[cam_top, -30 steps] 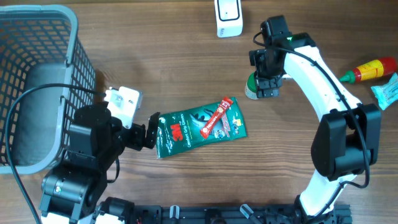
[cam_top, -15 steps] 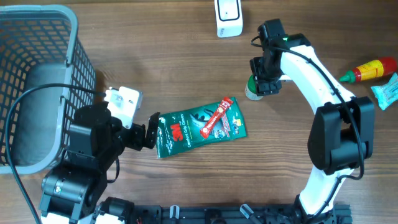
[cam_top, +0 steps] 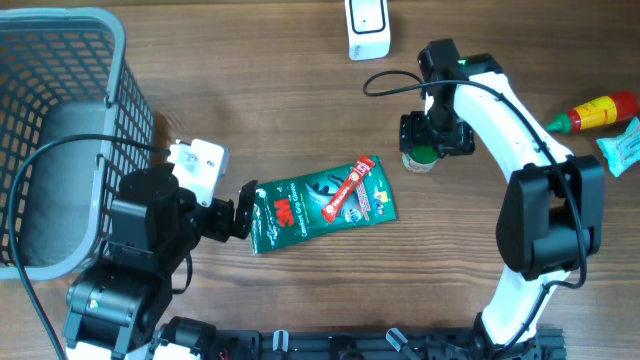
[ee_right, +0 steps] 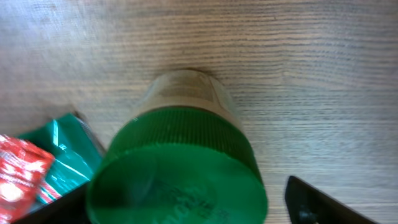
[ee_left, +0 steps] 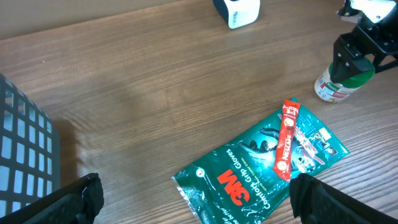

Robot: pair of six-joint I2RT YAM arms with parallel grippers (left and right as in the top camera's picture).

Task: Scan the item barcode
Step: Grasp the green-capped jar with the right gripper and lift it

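Observation:
A small jar with a green lid (cam_top: 420, 160) (ee_left: 339, 81) stands right of centre. My right gripper (cam_top: 434, 135) (ee_right: 186, 205) hangs right over it, open. The lid (ee_right: 177, 168) fills the space between the fingers, and a gap shows before the right finger (ee_right: 317, 199). The white scanner (cam_top: 367, 28) (ee_left: 239, 11) stands at the far edge. A green 3M glove pack (cam_top: 320, 203) (ee_left: 261, 168) lies flat mid-table with a red stick packet (cam_top: 352, 190) on top. My left gripper (cam_top: 235, 212) (ee_left: 199, 199) is open at the pack's left end, holding nothing.
A grey mesh basket (cam_top: 100, 60) takes up the left side. A red sauce bottle (cam_top: 595, 112) and a teal packet (cam_top: 622, 148) lie at the right edge. A white box (cam_top: 200, 160) is part of the left arm.
The right gripper has turned and shifted over the jar, which now shows slightly nearer and further right. The left arm and glove pack have not moved.

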